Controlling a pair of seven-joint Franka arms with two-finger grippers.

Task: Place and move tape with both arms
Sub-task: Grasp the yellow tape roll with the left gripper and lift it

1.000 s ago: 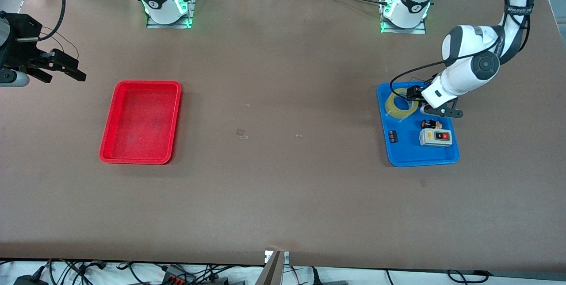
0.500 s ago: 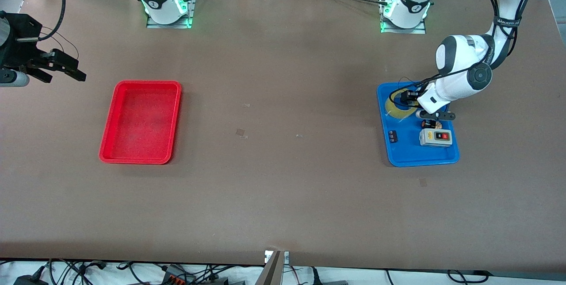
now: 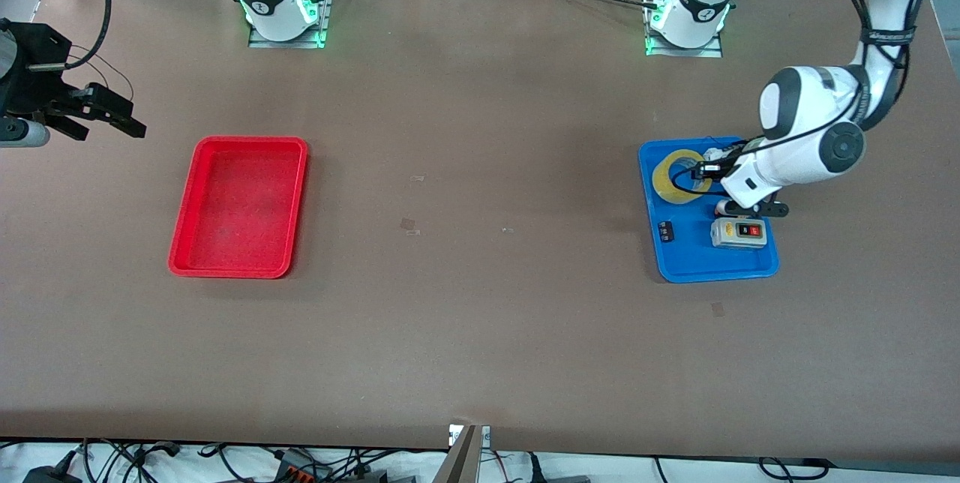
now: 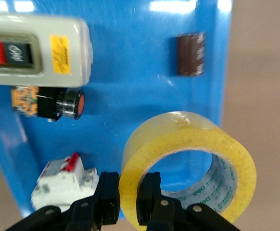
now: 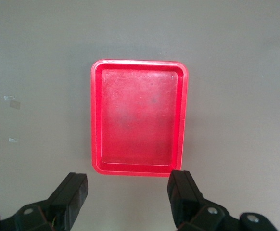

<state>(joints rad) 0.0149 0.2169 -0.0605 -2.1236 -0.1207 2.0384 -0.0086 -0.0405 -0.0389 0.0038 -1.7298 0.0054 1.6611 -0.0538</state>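
Note:
The tape is a yellowish translucent ring in the blue tray, at the tray's end nearest the robot bases. My left gripper is shut on the tape's wall, with one finger inside the ring and one outside. The left wrist view shows the tape tilted over the tray floor and held in the left gripper. My right gripper waits open and empty in the air over the table, toward the right arm's end from the red tray. It is open in the right wrist view too.
The blue tray also holds a grey switch box with red and black buttons, a small dark part, a black and orange push button and a white and red breaker. The red tray holds nothing.
The left arm shifted slightly and closed its fingers on the roll's wall. The right arm has not moved.

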